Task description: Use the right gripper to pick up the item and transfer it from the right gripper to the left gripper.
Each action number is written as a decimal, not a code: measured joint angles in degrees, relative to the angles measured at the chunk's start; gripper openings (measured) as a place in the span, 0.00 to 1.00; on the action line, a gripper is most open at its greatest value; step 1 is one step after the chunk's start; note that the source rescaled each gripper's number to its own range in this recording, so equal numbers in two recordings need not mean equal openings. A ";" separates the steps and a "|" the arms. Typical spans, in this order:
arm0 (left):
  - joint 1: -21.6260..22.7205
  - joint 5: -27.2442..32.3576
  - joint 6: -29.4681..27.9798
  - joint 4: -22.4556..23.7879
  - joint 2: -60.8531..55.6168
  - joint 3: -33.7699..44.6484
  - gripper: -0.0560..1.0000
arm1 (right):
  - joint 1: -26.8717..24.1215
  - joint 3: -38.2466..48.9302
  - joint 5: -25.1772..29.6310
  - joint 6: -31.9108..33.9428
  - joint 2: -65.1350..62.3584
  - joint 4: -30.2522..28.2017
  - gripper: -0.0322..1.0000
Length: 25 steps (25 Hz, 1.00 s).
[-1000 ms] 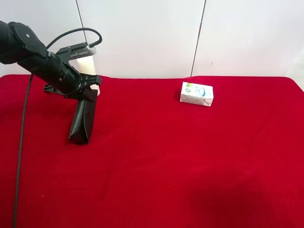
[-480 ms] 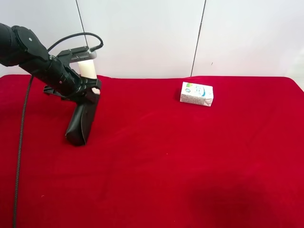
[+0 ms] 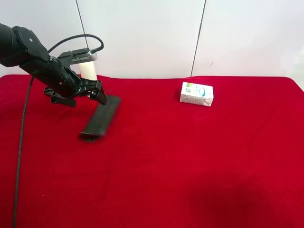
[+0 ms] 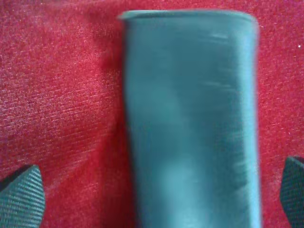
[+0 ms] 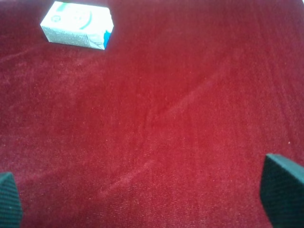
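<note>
The black glasses case lies slanted on the red cloth just below the all-black arm at the exterior high view's left, blurred as if moving. The left gripper is open just above the case's upper end and does not hold it. In the left wrist view the case fills the middle, blurred, between the two wide-apart fingertips of the left gripper. The right gripper is open and empty over bare red cloth. It does not show in the exterior high view.
A small white carton lies on the cloth toward the back right and also shows in the right wrist view. A tall white candle stands behind the black arm. A red cloth covers the table.
The left gripper held the case hanging by its upper end. Now its jaws have opened and the case has dropped out, swinging right onto the cloth.
</note>
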 joint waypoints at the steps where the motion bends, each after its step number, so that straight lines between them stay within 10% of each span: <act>1: 0.00 0.00 0.00 0.00 0.00 0.00 1.00 | 0.00 0.00 0.00 0.00 0.00 0.00 1.00; 16: 0.00 4.25 -0.22 0.13 -1.70 0.00 1.00 | 0.00 0.00 0.00 0.00 0.00 0.00 1.00; 25: 0.00 19.19 -0.73 1.64 -7.55 0.00 1.00 | 0.00 0.00 0.00 0.00 0.00 0.00 1.00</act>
